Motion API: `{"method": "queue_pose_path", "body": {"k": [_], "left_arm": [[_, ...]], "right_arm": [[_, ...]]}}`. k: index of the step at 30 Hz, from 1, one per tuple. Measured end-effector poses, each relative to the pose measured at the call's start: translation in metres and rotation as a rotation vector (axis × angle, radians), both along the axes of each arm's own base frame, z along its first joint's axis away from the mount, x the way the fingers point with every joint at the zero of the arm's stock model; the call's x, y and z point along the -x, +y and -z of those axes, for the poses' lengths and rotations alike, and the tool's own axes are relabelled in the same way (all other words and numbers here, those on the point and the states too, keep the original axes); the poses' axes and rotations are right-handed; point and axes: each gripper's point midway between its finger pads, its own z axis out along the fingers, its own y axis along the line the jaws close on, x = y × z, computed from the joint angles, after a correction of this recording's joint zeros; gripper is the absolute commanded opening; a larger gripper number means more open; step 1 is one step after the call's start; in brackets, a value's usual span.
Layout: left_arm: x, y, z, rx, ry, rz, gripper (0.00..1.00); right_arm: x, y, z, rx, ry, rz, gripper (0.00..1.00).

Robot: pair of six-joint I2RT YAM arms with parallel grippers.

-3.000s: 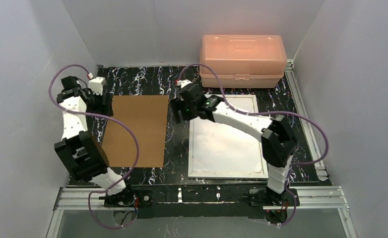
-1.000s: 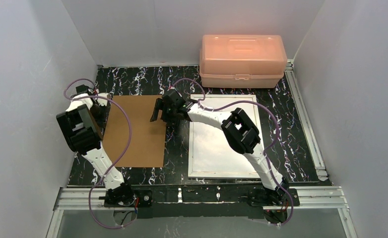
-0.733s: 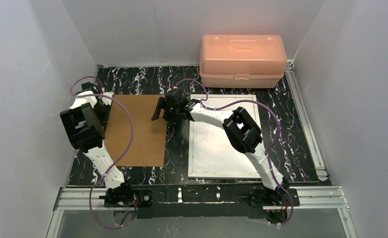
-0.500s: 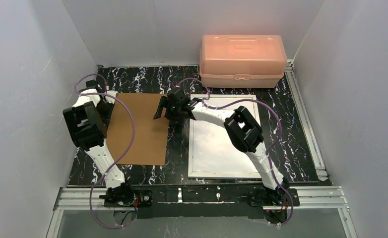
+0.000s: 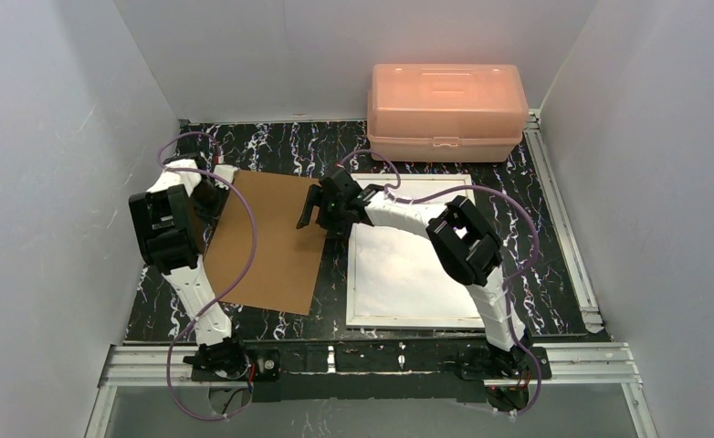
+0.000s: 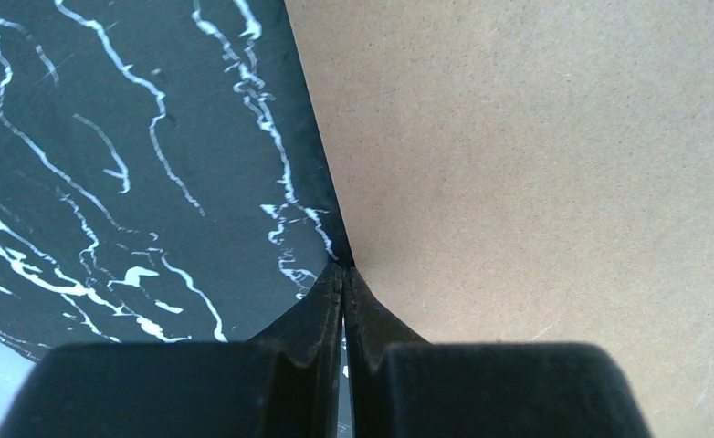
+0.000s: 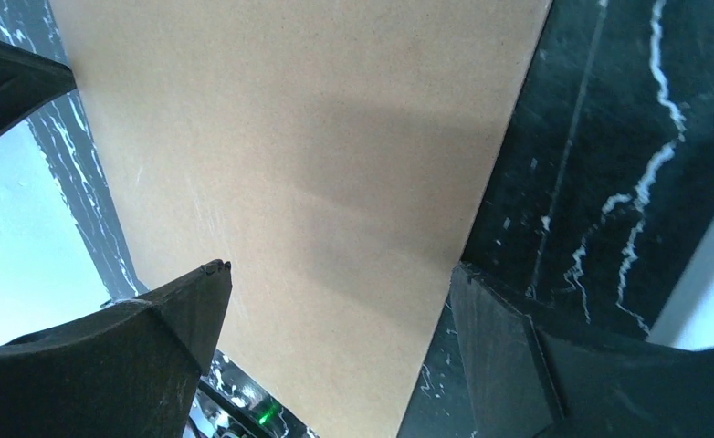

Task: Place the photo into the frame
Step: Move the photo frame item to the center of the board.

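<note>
The white frame lies flat on the right half of the table, its inside pale and whitish. The photo is not in view. A plain brown backing board lies left of the frame, slightly skewed. My left gripper is shut, and its fingertips touch the board's left edge. My right gripper is open, low over the board's right edge. In the right wrist view, one of its fingers is above the board and the other is over the dark table.
A pink plastic box stands closed at the back right, just behind the frame. The black marbled table is walled by white panels on three sides. A narrow dark strip separates the board from the frame.
The left gripper has moved right, pushing the brown board toward the frame and skewing it. The right gripper has shifted right along with the board's edge and stays open.
</note>
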Motion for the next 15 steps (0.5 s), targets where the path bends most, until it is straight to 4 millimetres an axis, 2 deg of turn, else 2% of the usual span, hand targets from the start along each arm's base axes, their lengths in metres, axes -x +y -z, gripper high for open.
{"method": "queue_pose_path", "body": {"k": [7, 15], "left_arm": [[0.001, -0.014, 0.0, 0.004, 0.013, 0.042, 0.0], [0.002, -0.02, 0.0, -0.002, 0.019, 0.065, 0.0]], "right_arm": [[0.009, -0.012, -0.001, 0.01, 0.021, 0.016, 0.95], [0.01, -0.019, -0.024, -0.019, -0.005, 0.028, 0.94]]}}
